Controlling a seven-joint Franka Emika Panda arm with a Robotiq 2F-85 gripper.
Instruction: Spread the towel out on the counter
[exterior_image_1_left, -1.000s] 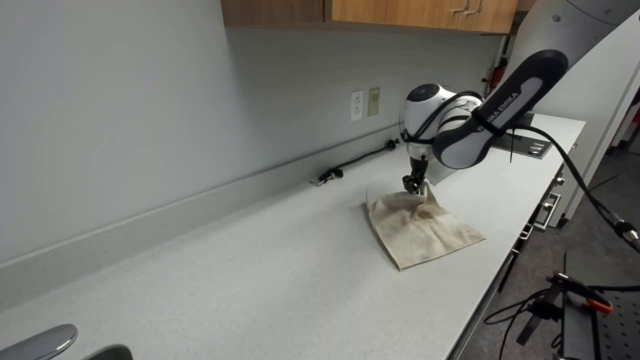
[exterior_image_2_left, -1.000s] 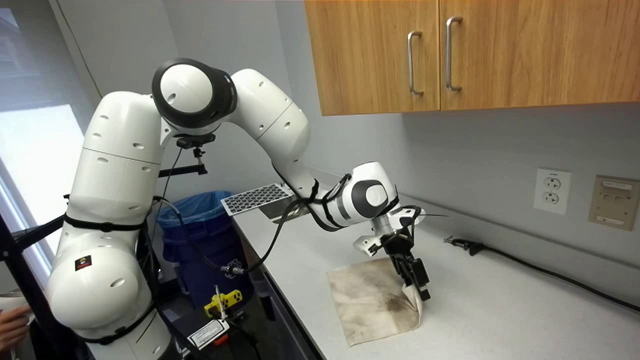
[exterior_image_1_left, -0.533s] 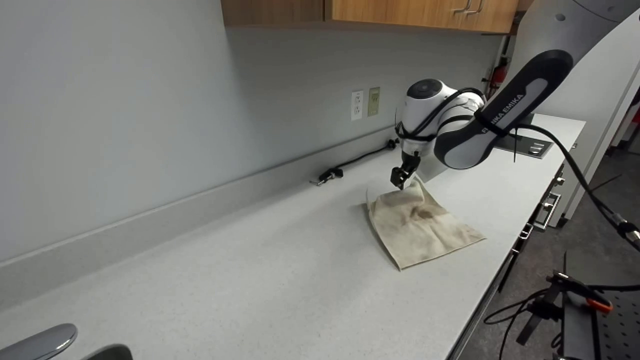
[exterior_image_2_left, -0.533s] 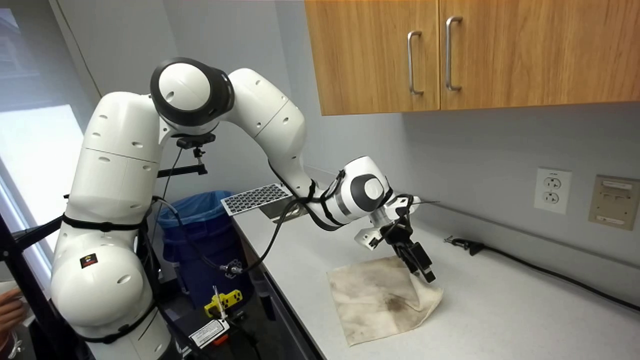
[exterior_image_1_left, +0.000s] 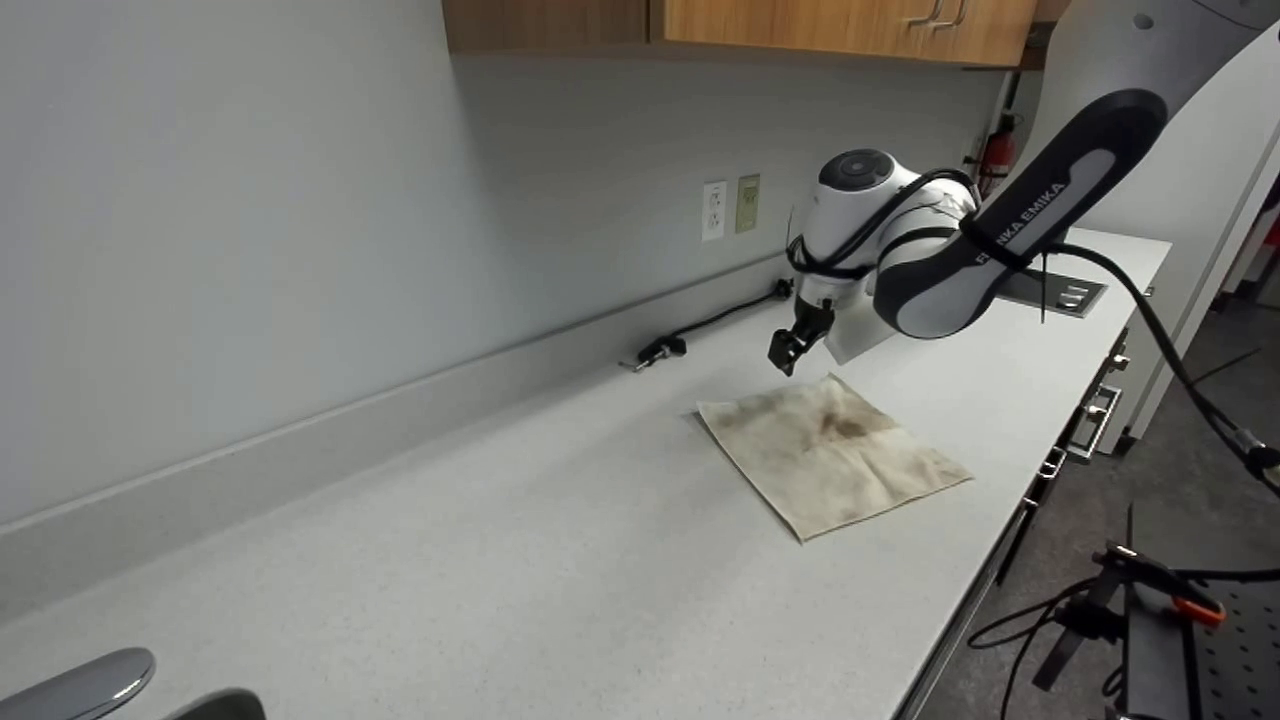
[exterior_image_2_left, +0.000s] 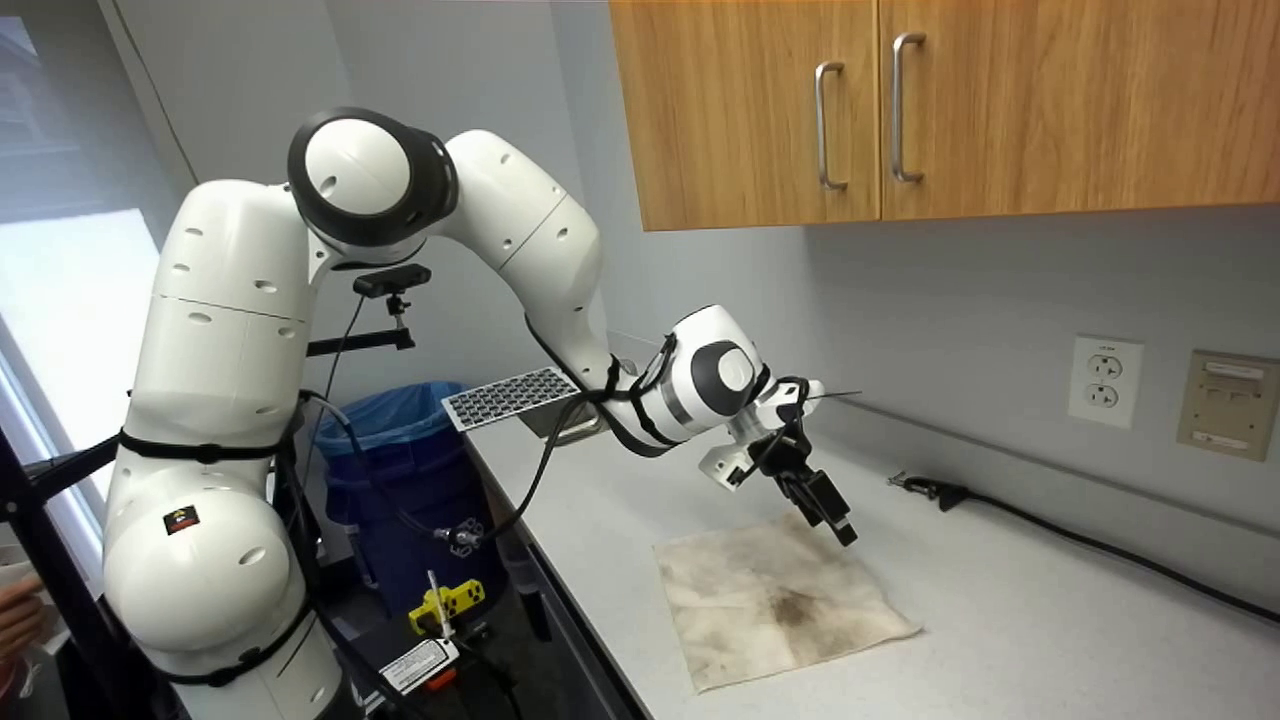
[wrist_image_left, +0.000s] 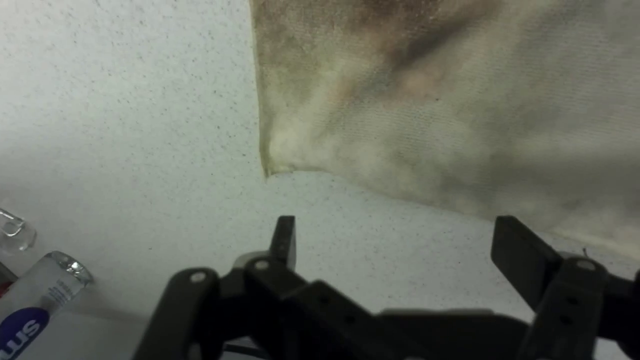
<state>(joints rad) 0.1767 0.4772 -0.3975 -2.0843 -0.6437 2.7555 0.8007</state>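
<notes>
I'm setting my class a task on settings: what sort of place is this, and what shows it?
Likely a kitchenette or lab workroom: a long counter, wooden cupboards above it, and what looks like a tap.

Toward two o'clock in an exterior view, the robot arm (exterior_image_1_left: 1045, 200) reads "F…NKA EMIKA", a strap (exterior_image_1_left: 992, 245) crossing the first word. In the wrist view, at eight o'clock, a container (wrist_image_left: 45, 290) has unclear white letters on a blue oval (wrist_image_left: 22, 330). A white label (exterior_image_2_left: 418, 667), at seven o'clock in an exterior view, has illegible print.
</notes>
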